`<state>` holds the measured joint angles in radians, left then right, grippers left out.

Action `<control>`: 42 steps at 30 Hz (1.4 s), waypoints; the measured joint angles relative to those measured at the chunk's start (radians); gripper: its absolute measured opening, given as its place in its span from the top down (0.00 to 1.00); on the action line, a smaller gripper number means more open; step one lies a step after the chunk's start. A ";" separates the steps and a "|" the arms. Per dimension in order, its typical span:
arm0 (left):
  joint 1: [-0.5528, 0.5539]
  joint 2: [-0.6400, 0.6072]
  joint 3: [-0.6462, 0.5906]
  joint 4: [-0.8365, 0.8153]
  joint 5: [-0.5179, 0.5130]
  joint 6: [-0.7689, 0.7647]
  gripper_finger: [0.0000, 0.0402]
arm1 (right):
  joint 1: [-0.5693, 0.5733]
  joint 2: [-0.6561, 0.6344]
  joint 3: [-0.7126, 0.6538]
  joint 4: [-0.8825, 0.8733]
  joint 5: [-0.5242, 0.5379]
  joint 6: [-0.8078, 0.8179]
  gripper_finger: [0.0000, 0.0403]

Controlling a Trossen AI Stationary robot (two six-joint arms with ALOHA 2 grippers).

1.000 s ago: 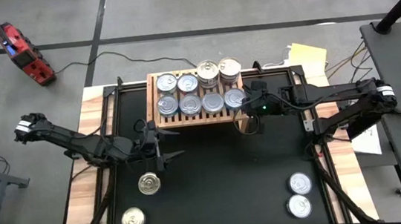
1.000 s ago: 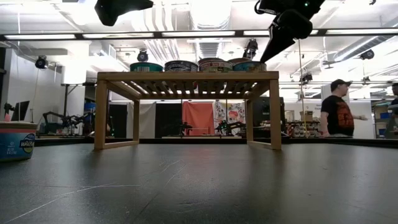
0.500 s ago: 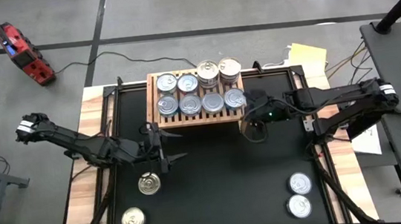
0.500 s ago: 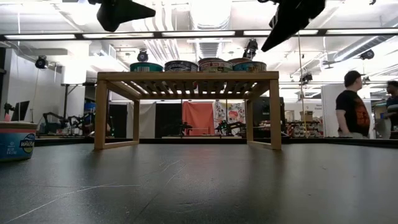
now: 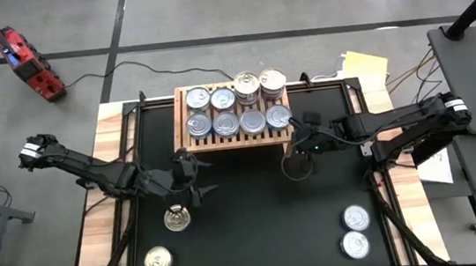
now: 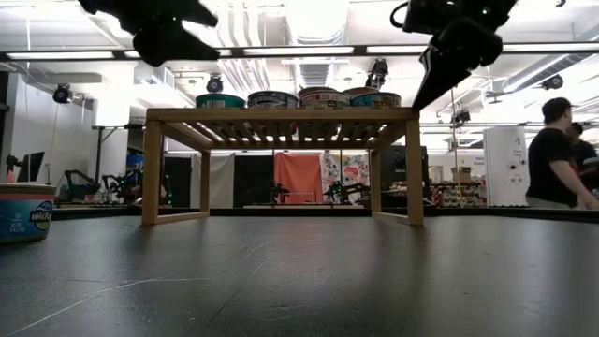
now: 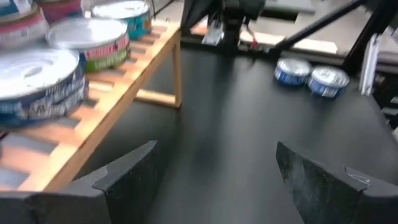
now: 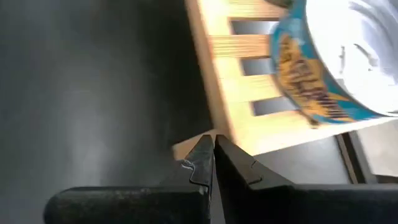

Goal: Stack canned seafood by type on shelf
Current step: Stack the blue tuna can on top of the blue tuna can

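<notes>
So we've got the shelf point(image 5: 236, 115) sitting at the far middle of the black surface point(image 5: 256, 220), and it's already pretty full: a front row of four silver-lidded cans point(image 5: 239, 122) and a back row point(image 5: 235, 89) where the two on the right are stacked taller. From the low view we can just see the can tops poking up over the slatted top.

Left claw point(image 5: 198, 190) hangs over the surface in front of the shelf's left end, fingers spread wide with nothing between them. There's a gold-lidded can point(image 5: 176, 217) right below it on the surface, just beside the fingertips, and another gold can point(image 5: 157, 261) nearer the front left corner.

Right claw point(image 5: 291, 165) is clenched tight, tips pressed together and holding nothing. It's just off the shelf's front right corner; its wrist view shows the wooden edge and a blue-labelled can point(image 8: 336, 68) on the slats.

Two more silver cans point(image 5: 355, 231) sit together at the front right, well apart from both claws. A person point(image 6: 560, 154) stands in the room behind.
</notes>
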<state>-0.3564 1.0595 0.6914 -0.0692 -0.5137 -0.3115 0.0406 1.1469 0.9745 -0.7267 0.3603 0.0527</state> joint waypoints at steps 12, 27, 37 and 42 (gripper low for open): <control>0.000 0.007 0.000 -0.070 -0.001 -0.053 0.23 | -0.028 0.000 -0.001 -0.002 0.054 -0.020 0.98; 0.000 0.007 0.000 -0.168 -0.053 -0.101 0.23 | -0.015 0.000 0.004 0.001 -0.042 0.047 0.98; -0.021 0.100 0.000 0.016 -0.046 -0.108 0.23 | 0.155 0.000 0.002 0.004 -0.099 0.195 0.98; -0.052 0.240 0.000 0.254 -0.018 -0.022 0.23 | 0.272 0.000 0.002 0.004 -0.100 0.302 0.98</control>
<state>-0.4081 1.2991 0.6914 0.1846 -0.5319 -0.3338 0.3127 1.1469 0.9768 -0.7227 0.2608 0.3551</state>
